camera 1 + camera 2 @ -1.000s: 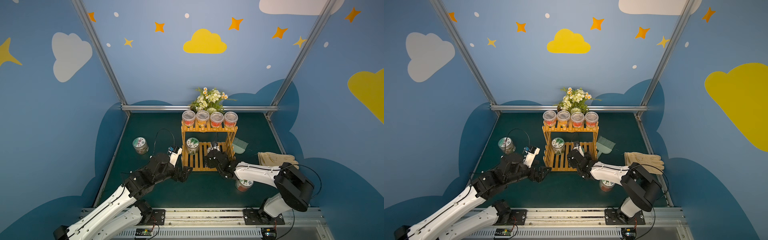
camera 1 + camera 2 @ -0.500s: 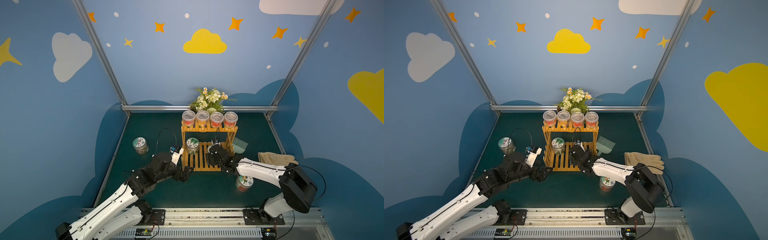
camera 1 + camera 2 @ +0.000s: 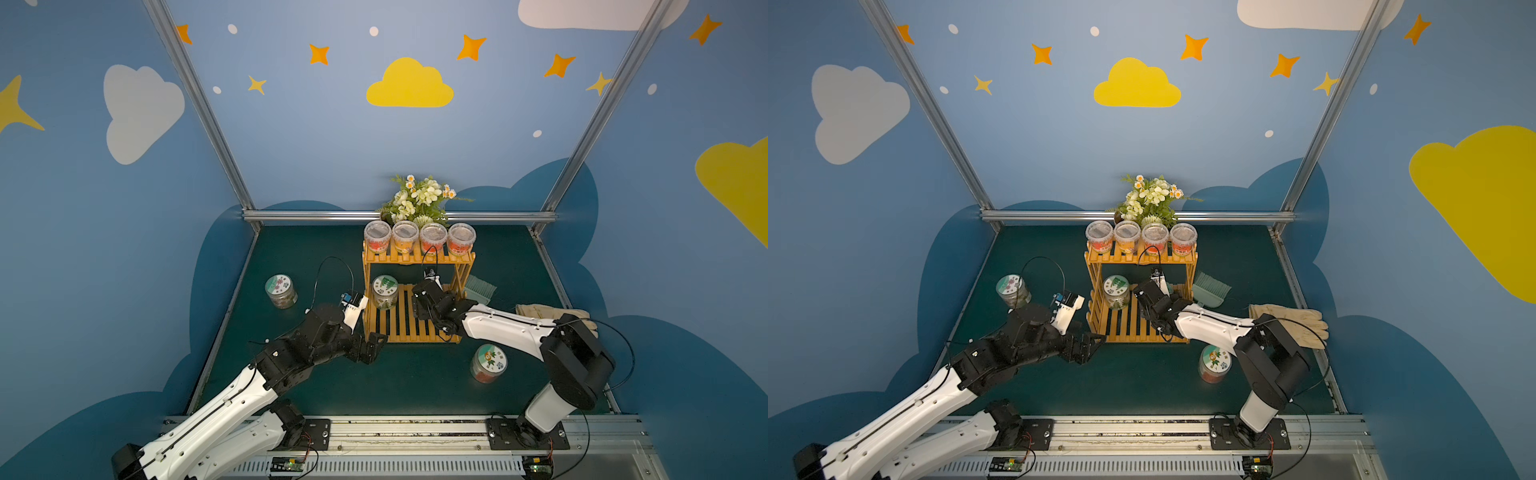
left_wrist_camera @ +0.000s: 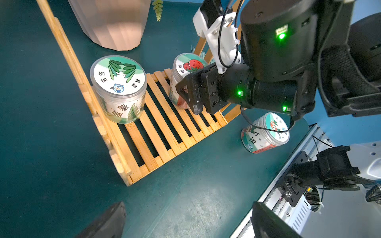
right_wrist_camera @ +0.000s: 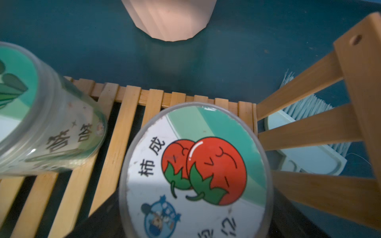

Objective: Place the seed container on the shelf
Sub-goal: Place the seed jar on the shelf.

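Tomato jar (image 4: pixel 188 66) stands on the lower tier of the shelf (image 4: pixel 156 131), at its right end, close to the ladder side and well apart from the leaf jar (image 4: pixel 118 78) at the left end. Its axis is upright or near it. The base is hidden behind the right gripper (image 4: pixel 186 99), so full seating on the slats cannot be confirmed. This gripper reaches in from the shelf's open front, under the top tier, with its jaws about a jar's width apart on either side of the jar wall below the lid. Whether they press on it cannot be told. The left gripper (image 3: pixel 371 347) is spread wide and empty, outside the shelf's front left corner, well apart from the jar. The right arm is plainly the nearer. Judgement: placement looks all but made. Any withdrawal must run straight back out the front, since the ladder side and top tier leave little room.
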`<action>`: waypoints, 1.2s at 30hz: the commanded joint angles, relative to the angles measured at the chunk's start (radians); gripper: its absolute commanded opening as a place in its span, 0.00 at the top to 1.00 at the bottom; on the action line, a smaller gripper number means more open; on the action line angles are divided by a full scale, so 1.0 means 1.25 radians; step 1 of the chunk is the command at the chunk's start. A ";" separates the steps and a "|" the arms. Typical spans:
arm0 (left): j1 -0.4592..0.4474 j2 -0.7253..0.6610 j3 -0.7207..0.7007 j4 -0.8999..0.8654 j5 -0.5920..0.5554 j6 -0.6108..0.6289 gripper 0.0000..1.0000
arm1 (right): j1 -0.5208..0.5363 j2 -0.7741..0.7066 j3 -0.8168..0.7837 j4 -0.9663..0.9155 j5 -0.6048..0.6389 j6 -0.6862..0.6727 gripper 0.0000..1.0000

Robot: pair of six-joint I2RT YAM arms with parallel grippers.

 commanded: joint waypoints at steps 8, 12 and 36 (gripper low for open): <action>0.003 -0.007 0.008 0.003 0.005 0.003 0.00 | -0.030 0.016 0.015 -0.014 0.038 0.052 0.18; 0.003 -0.008 0.007 0.004 0.004 0.003 0.00 | -0.039 0.025 0.018 -0.015 0.043 0.059 0.18; 0.003 0.025 0.031 0.011 0.014 0.007 0.00 | -0.054 0.026 0.020 0.003 0.085 0.067 0.13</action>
